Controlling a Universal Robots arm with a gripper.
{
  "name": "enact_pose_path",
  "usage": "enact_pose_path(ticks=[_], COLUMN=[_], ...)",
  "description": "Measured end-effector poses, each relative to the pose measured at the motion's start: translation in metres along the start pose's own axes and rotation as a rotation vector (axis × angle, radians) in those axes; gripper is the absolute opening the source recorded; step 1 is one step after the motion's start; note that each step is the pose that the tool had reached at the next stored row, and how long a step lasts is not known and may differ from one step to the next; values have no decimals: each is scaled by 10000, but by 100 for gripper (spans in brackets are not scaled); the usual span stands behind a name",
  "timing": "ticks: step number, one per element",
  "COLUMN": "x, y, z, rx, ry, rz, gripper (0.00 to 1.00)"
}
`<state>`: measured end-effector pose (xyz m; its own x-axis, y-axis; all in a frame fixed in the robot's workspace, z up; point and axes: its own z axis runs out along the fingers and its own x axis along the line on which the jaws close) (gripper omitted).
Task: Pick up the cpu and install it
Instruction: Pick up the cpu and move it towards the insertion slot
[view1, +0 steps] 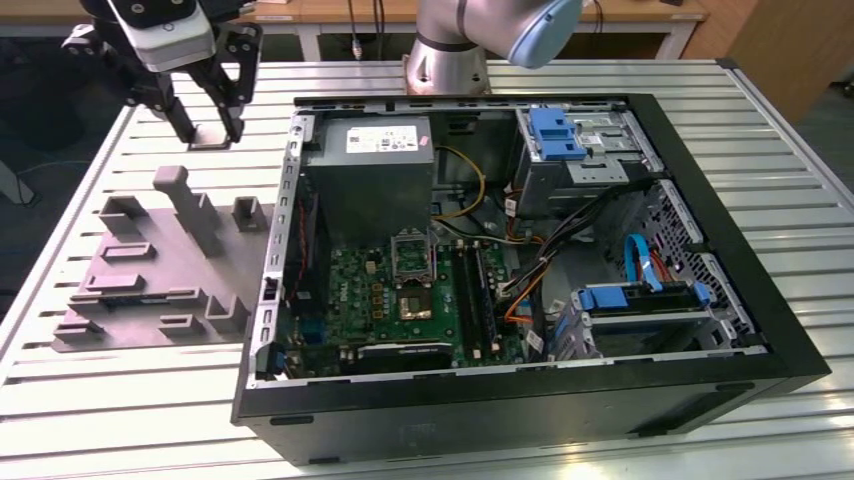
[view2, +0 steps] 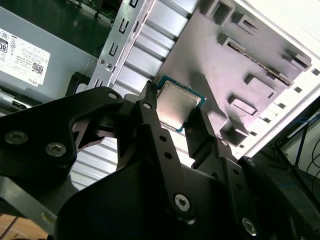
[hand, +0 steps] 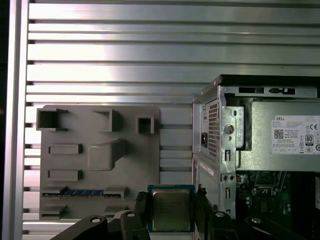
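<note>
Quick status from my end: my claw (view1: 210, 128) is clamped narrow on the cpu (hand: 171, 210), one finger on each of two opposite edges, and the chip sits flat between them with its pale metal top facing the cameras. In the exterior view I'm hanging outside the computer case (view1: 721, 375), off its corner nearest the grey power supply (view1: 380, 150), over the slatted worktop (view1: 120, 400), and the chip is barely a sliver at my fingertips there. The wrist views are where you get the detail. In the second wrist view the cpu (view2: 177, 106) shows a green rim around the silvery lid, and you can see a black finger (view2: 201, 134) pressed right against its side. The first wrist view looks straight down past the chip onto the grey fixture (hand: 100, 160), which lies on the worktop just beside the case wall, and it shows a blue strip (hand: 75, 192) sitting in one of the fixture's slots, something I can't make out in the exterior view. The exterior view, meanwhile, gives the inside of the case: the green board (view1: 387, 300) with the metal-framed socket (view1: 411, 252) on it, well apart from where I'm holding the chip, plus the blue drive brackets (view1: 558, 135) further in.
</note>
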<state>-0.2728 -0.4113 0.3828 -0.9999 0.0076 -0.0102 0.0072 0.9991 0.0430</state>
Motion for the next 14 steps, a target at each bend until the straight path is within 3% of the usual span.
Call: enact_pose_path(ticks=[14], x=[-73], y=[1], z=[1], rx=[0], ry=[0], rz=[-1], gripper=[47])
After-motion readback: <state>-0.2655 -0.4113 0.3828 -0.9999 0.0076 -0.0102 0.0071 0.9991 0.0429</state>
